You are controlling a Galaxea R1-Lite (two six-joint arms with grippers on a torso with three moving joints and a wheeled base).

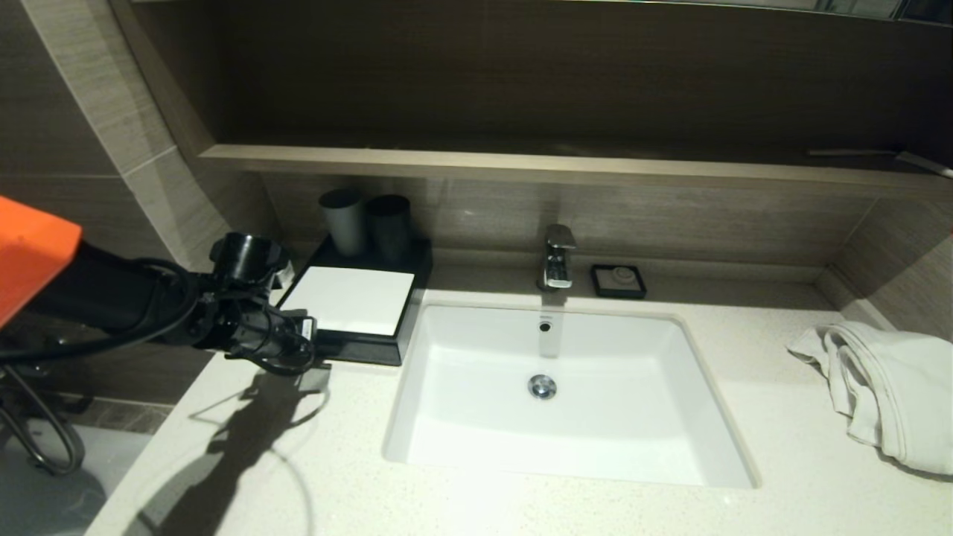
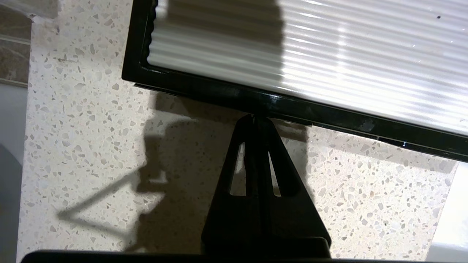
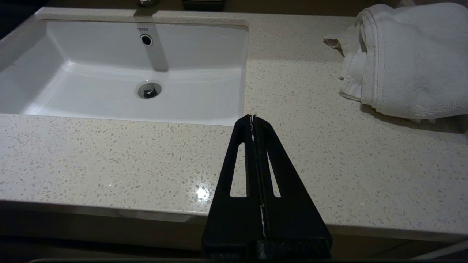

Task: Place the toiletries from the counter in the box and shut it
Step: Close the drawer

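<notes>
The black box [image 1: 366, 348] with its white top panel [image 1: 348, 300] stands at the back left of the speckled counter [image 1: 246, 454]. Its front looks flush; no drawer sticks out. My left gripper [image 1: 316, 348] is shut, with its tips against the box's black front edge [image 2: 292, 106]. In the left wrist view the gripper [image 2: 254, 117] holds nothing that I can see, and the ribbed white panel [image 2: 329, 54] lies beyond it. No sachets show in any view. My right gripper [image 3: 253, 117] is shut and empty, well above the counter's front edge [image 3: 109, 153], out of the head view.
Two grey cups [image 1: 344, 220] stand on the back of the box. The white sink [image 1: 476, 424] lies right of the box, with a tap [image 1: 558, 257] and a small black soap dish [image 1: 618, 281] behind it. A white towel [image 1: 886, 387] lies at the far right.
</notes>
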